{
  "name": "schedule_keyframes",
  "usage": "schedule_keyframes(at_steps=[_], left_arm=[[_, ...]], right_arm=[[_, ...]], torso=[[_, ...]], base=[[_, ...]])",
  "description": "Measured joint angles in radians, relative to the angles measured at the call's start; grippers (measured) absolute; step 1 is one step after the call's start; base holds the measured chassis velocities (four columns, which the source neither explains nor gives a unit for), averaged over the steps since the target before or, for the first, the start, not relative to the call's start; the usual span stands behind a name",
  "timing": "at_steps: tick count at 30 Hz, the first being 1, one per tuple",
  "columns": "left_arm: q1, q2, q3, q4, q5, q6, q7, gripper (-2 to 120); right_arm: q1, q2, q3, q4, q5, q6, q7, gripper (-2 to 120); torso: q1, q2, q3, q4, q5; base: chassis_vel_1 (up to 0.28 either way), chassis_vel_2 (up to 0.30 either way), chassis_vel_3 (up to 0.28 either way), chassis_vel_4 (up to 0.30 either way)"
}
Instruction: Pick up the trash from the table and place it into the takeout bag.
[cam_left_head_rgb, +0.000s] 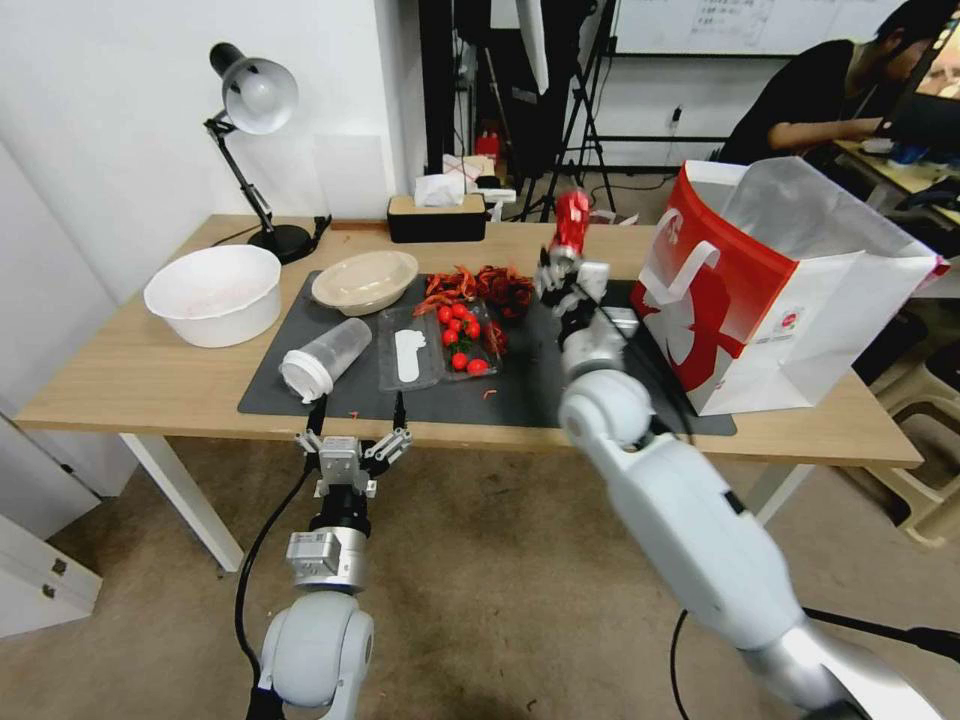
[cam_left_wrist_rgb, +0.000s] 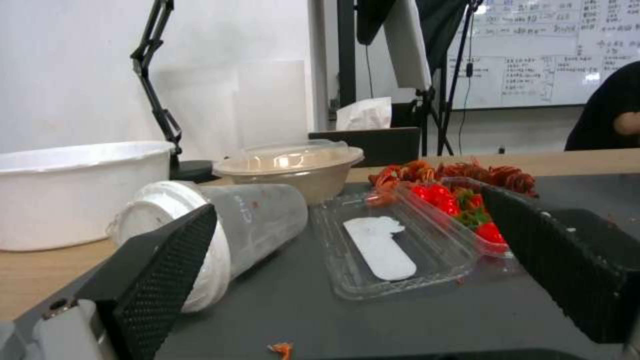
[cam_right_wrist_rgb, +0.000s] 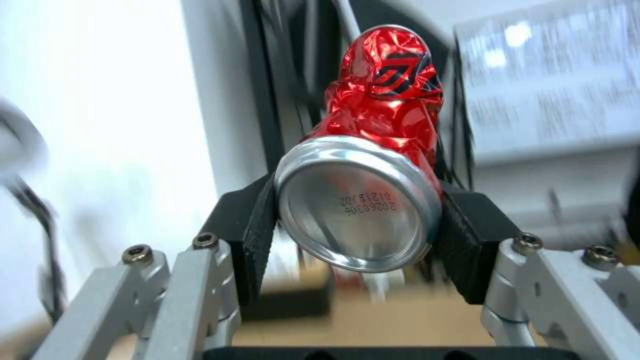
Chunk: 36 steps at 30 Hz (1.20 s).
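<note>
Pads of the right gripper (cam_right_wrist_rgb: 360, 225) clamp the crushed red can (cam_right_wrist_rgb: 380, 125) near its silver base, lifted above the table (cam_left_head_rgb: 130, 380), left of the takeout bag (cam_left_head_rgb: 790, 300). It looks light, thin-walled, slippery; a low grip seems safest. The left gripper (cam_left_head_rgb: 352, 452) hangs open at the near edge.

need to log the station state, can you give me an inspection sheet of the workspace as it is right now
surface: wooden table with a dark mat.
job's things: crushed red can held in the air; clear cup lying on its side; beige bowl; takeout bag standing open.
clutter: white basin, clamshell with tomatoes, red scraps, tissue box, desk lamp.
grippers: right gripper shut on the can; left gripper open at the table's near edge.
cables: black cable along the left arm.
surroundings: tripods, whiteboard behind.
</note>
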Motion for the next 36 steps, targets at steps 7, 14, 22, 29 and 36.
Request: schedule_keyframes(at_steps=[7, 14, 22, 29, 36], left_arm=[[0.0, 0.0, 0.003, 0.001, 0.002, 0.001, 0.0, 99], [0.004, 0.0, 0.006, 0.001, 0.008, 0.002, 0.001, 99], [0.006, 0.0, 0.017, 0.001, 0.016, 0.001, 0.001, 99], [0.009, 0.0, 0.023, 0.001, 0.021, 0.001, 0.001, 99], [0.02, 0.0, 0.019, -0.007, 0.022, -0.001, 0.001, 99]], right_arm=[[-0.038, -0.06, 0.075, 0.111, -0.012, 0.155, -0.187, 50], [-0.039, -0.127, 0.237, 0.292, -0.044, 0.081, -0.139, 50], [0.01, -0.172, 0.356, 0.305, -0.055, -0.159, 0.056, 51], [0.012, -0.18, 0.406, 0.3, -0.002, -0.306, 0.158, 76], [0.005, -0.166, 0.412, 0.3, -0.002, -0.331, 0.172, 99]], torso=[[0.0, 0.0, 0.0, 0.0, 0.0001], [0.0, 0.0, 0.0, 0.0, 0.0003], [0.0, 0.0, 0.0, -0.0001, 0.0], [0.0, 0.0, 0.0, 0.0, 0.0], [0.0, 0.0, 0.0, 0.0001, -0.0002]], base=[[0.0, 0.0, 0.0, 0.0], [0.0, 0.0, 0.0, 0.0], [0.0, 0.0, 0.0, 0.0], [0.0, 0.0, 0.0, 0.0], [0.0, 0.0, 0.0, 0.0]])
